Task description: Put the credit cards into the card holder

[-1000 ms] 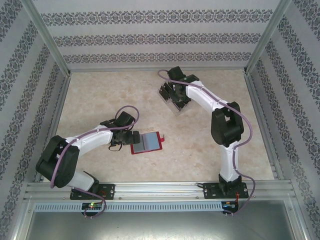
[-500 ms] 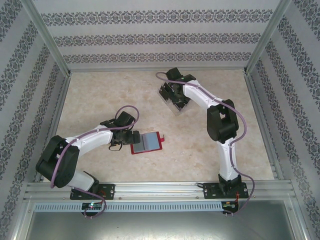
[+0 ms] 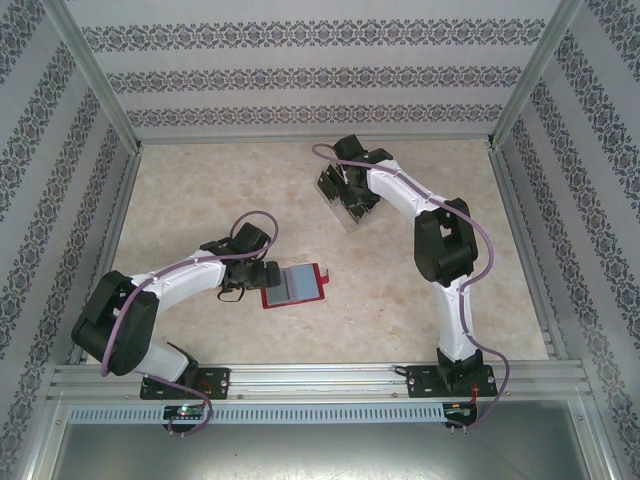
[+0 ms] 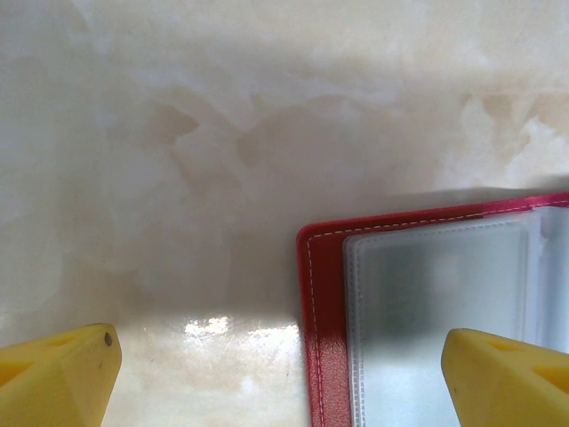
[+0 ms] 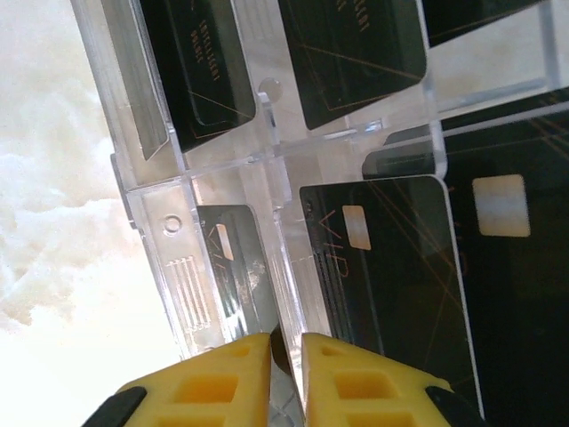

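The card holder (image 3: 297,285) lies open on the table, red with clear grey sleeves inside (image 4: 427,302). My left gripper (image 3: 262,279) is low at its left edge and open (image 4: 280,356); one finger (image 4: 502,378) is over the sleeves, the other (image 4: 58,378) over bare table. Several black credit cards (image 5: 382,285) stand in the clear slotted rack (image 5: 178,240). My right gripper (image 3: 345,198) reaches down into that rack (image 3: 353,219). Its yellow fingers (image 5: 204,382) are still closing, with a dark card edge between them but not yet gripped, beside a clear divider.
Metal rails and patterned walls fence the table on all sides. The rack stands at the back centre, the card holder near the front left of centre, with bare marbled tabletop (image 3: 400,290) between them and to the right.
My right gripper has sunk slightly into the rack and its fingers have drawn closer together. The left arm and the card holder have not moved.
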